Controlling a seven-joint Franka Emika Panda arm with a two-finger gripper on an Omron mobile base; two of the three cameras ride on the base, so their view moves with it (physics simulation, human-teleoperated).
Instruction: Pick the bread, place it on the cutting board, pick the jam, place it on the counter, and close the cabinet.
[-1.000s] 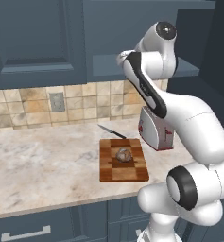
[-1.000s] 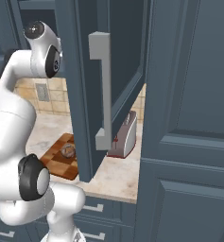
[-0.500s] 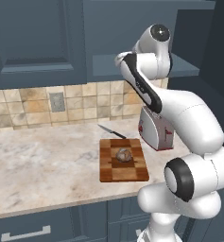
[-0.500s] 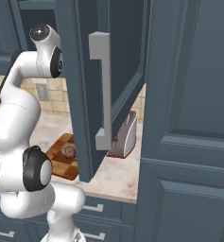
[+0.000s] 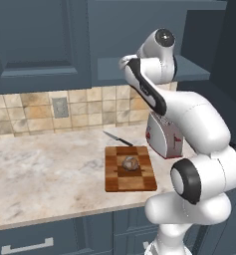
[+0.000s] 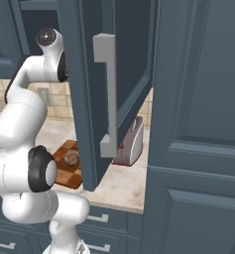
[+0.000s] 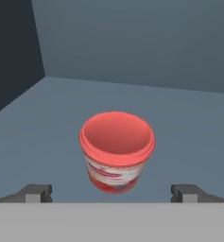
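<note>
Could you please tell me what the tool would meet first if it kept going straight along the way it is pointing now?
Most likely the small red jam jar: it stands upright on the blue-grey cabinet shelf, centred between the open tool's fingertips. How far ahead it sits is hard to judge.

It was a home kitchen: dark blue-grey panelled wall cabinets [image 5: 37,40] hung over a beige marbled stone counter [image 5: 45,172], with a tan tiled backsplash [image 5: 94,105] behind. A striped wooden cutting board [image 5: 129,169], a black-handled knife [image 5: 117,138] and a silver toaster [image 5: 163,137] sat on it.
</note>
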